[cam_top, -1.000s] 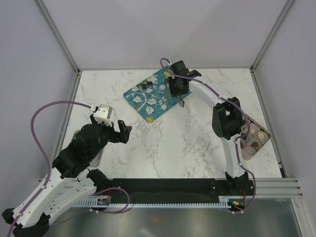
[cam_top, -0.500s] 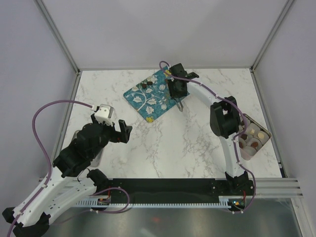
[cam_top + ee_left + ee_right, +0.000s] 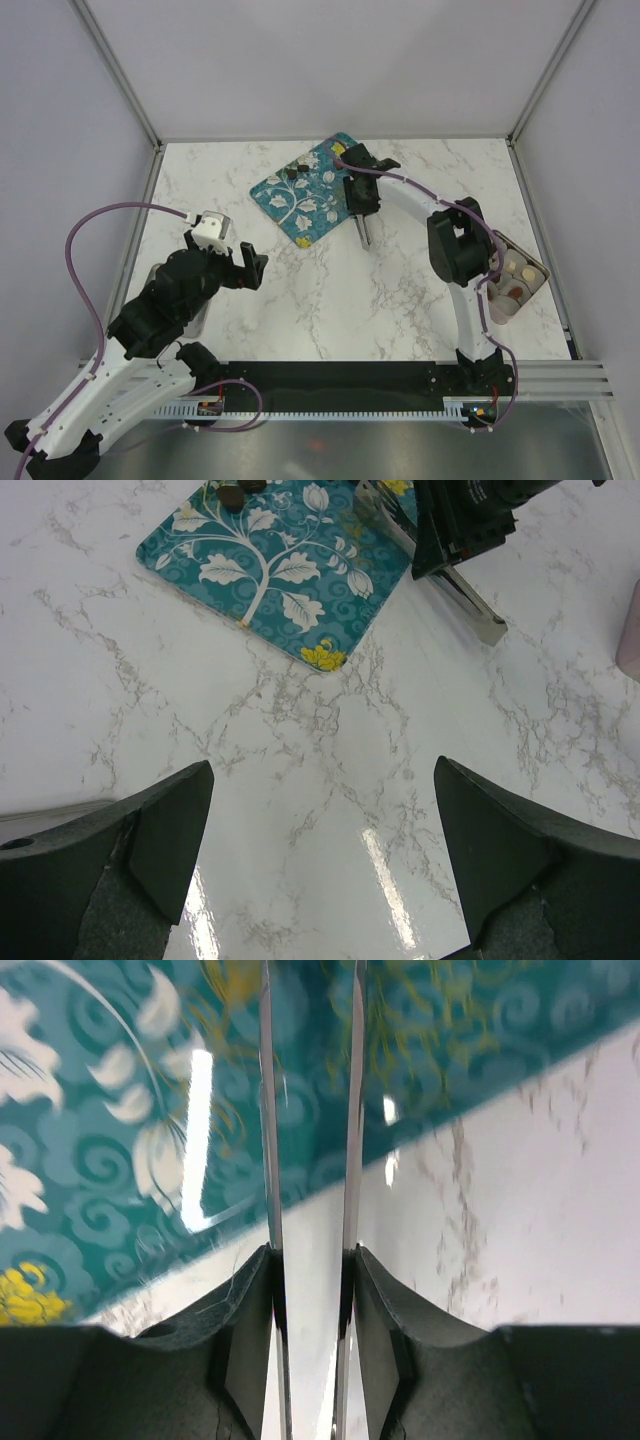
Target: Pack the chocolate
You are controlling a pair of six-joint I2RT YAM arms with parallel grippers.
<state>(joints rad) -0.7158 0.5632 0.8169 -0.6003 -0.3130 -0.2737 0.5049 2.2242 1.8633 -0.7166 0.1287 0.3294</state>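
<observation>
Small dark brown chocolate pieces (image 3: 293, 175) lie at the far corner of the teal flowered tray (image 3: 305, 200); they also show at the top of the left wrist view (image 3: 235, 492). My right gripper (image 3: 360, 195) is shut on metal tongs (image 3: 364, 228) at the tray's right edge, with the handle end over the marble. In the right wrist view the gripper (image 3: 310, 1290) holds the two tong blades (image 3: 268, 1110) slightly apart, and no piece shows between them. My left gripper (image 3: 250, 265) is open and empty above bare marble (image 3: 320, 880).
A box (image 3: 515, 280) with round light and brown pieces in cups stands at the right edge beside the right arm. A metal tray (image 3: 195, 320) lies under the left arm. The tongs (image 3: 470, 605) show in the left wrist view.
My right gripper has drawn the tongs back from over the tray toward the near side; their handle end now hangs over the marble. The left arm has not moved.
</observation>
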